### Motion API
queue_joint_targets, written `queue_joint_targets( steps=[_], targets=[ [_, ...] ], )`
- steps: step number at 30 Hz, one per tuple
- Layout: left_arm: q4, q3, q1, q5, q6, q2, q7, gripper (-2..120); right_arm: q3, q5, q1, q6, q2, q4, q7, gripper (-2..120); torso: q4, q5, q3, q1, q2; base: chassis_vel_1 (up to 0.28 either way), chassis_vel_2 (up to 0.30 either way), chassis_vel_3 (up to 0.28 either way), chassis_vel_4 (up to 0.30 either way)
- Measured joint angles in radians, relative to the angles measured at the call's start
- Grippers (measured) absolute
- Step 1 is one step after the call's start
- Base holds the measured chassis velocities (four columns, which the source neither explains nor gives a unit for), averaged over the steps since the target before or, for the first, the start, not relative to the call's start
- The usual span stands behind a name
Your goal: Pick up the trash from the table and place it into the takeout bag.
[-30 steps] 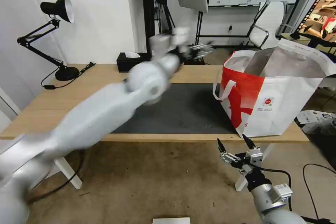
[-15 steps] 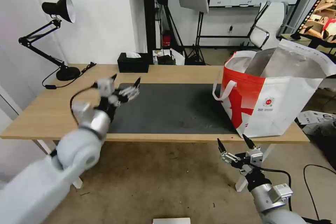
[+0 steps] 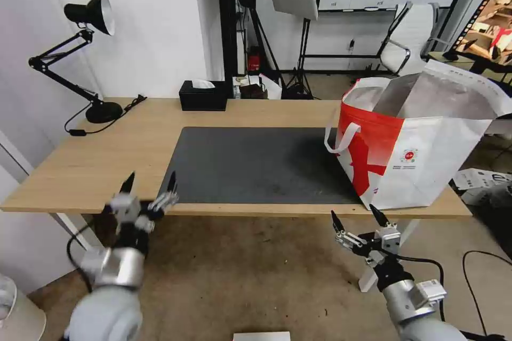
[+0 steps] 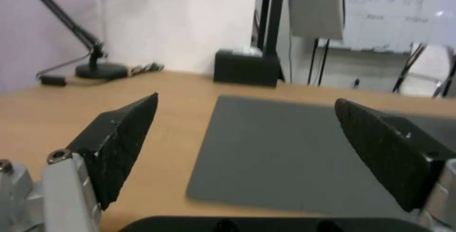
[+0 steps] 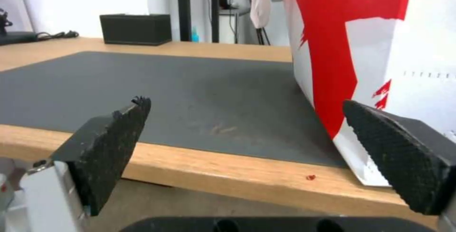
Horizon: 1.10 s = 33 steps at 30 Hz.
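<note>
Your left gripper (image 3: 150,186) is hanging at the near edge of the worktop (image 3: 80,165), its fingers spread wide and holding nothing; your right gripper (image 3: 356,219) is sitting below the same edge, equally wide and equally empty. Both are pointing up and forward over the wood, which reads as a parked stance (a judgement, not an observed fact).

The takeout bag (image 3: 426,154) is standing upright just ahead of and above the right gripper, its base overlapping the dark grey mat (image 3: 250,162) and its mouth gaping to show the foil lining. From the right wrist, the bag's red-and-white wall (image 5: 375,46) is rising close beside one finger.

No bowl, tray, lump or tissue is lying on the mat or on the bare wood ahead of either gripper; I judge the trash to be inside the bag, though its contents are hidden. One tiny red speck (image 5: 310,177) is resting on the wood near the bag's base.

Well beyond the left gripper, a black tissue box (image 3: 202,97) and a desk lamp (image 3: 88,16) are standing at the far side. Nothing is obstructing either gripper.
</note>
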Motion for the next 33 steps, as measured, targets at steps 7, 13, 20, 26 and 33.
queue_joint_targets(
  steps=[7, 13, 20, 26, 33],
  targets=[
    [0.067, 0.011, 0.049, 0.052, -0.055, -0.059, 0.057, 100, 0.0, 0.0, 0.0, 0.0, 0.0, 0.0, 0.0, 100, -0.0002, -0.0002, 0.0, 0.0, 0.0, 0.0, 0.0, 0.0, 0.0],
    [0.086, 0.018, 0.041, 0.051, -0.054, -0.064, 0.061, 100, 0.0, 0.0, 0.0, 0.0, 0.0, 0.0, 0.0, 100, -0.0002, -0.0002, 0.0, 0.0, 0.0, 0.0, 0.0, 0.0, 0.0],
    [0.087, 0.021, 0.035, 0.047, -0.05, -0.062, 0.061, 100, 0.0, 0.0, 0.0, 0.0, 0.0, 0.0, 0.0, 100, -0.0001, -0.0003, 0.0, 0.0, 0.0, 0.0, 0.0, 0.0, 0.0],
    [0.087, 0.022, 0.034, 0.045, -0.049, -0.061, 0.061, 100, 0.0, 0.0, 0.0, 0.0, 0.0, 0.0, 0.0, 100, -0.0001, -0.0003, 0.0, 0.0, 0.0, 0.0, 0.0, 0.0, 0.0],
    [0.087, 0.023, 0.032, 0.043, -0.048, -0.059, 0.06, 100, 0.0, 0.0, 0.0, 0.0, 0.0, 0.0, 0.0, 100, -0.0001, -0.0003, 0.0, 0.0, 0.0, 0.0, 0.0, 0.0, 0.0]
  ],
)
